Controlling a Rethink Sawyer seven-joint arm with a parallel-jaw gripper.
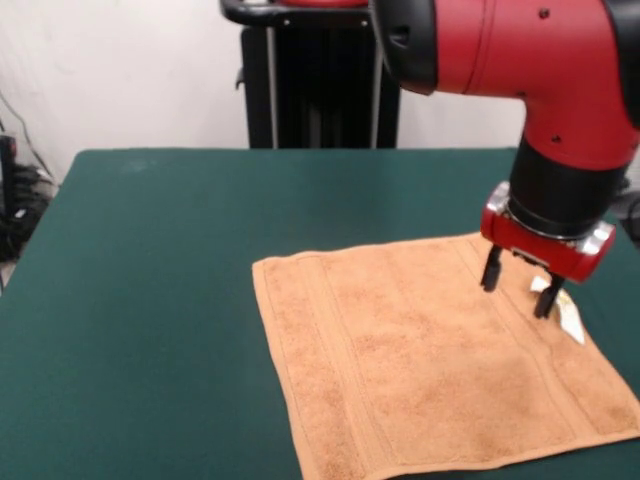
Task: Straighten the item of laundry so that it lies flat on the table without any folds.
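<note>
The towel (pixel 430 365) lies spread on the table (pixel 140 300), in the picture's lower right part, turned a little askew to the table's edges. It looks nearly flat, with only faint ripples across its middle. A woven band of stripes runs close to its left edge, and another runs along the right side. Its bottom corner reaches the picture's lower edge, so that part cannot be judged. A small white tag (pixel 566 312) sticks out at the towel's right edge, near the upper right corner.

The gripper (pixel 520 283) hangs over that same upper right corner, just beside the tag. Its 2 dark fingers (pixel 491 270) point down and stand apart, with a gap between them and nothing held. Whether the tips touch the cloth or hover over it, I cannot say from this angle. Above them sits a red collar, then the black wrist and the red arm (pixel 540 50), which fills the upper right corner.
</note>
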